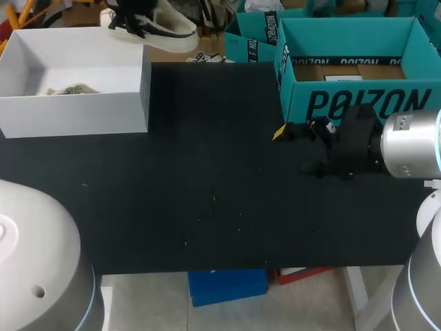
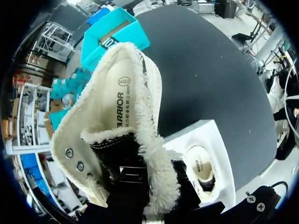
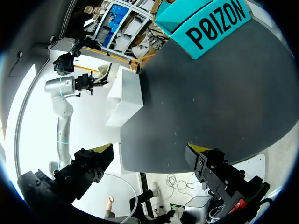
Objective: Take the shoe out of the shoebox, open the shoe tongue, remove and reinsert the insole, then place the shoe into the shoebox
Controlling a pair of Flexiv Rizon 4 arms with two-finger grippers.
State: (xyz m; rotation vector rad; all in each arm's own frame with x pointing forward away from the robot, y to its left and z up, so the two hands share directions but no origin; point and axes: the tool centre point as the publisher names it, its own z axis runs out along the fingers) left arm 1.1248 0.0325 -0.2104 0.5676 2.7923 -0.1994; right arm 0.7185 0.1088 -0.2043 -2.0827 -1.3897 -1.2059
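Note:
A cream shoe [image 1: 155, 27] with fleece lining and cream laces hangs in the air above the far right corner of the white shoebox [image 1: 103, 110]. My left gripper [image 1: 129, 15] is shut on the shoe. In the left wrist view the shoe [image 2: 117, 126] covers the fingers, its opening and pale insole [image 2: 124, 102] facing the camera. Another pale shoe [image 2: 201, 165] lies inside the shoebox [image 2: 219, 140] below. My right gripper [image 3: 150, 151] hovers open and empty over the black table [image 1: 207, 193], just in front of the teal box [image 1: 358, 103].
The open teal box holds brown cardboard, and a second teal box [image 1: 251, 38] stands behind it. The white shoebox sits at the table's far left. Between the boxes lies bare black tabletop.

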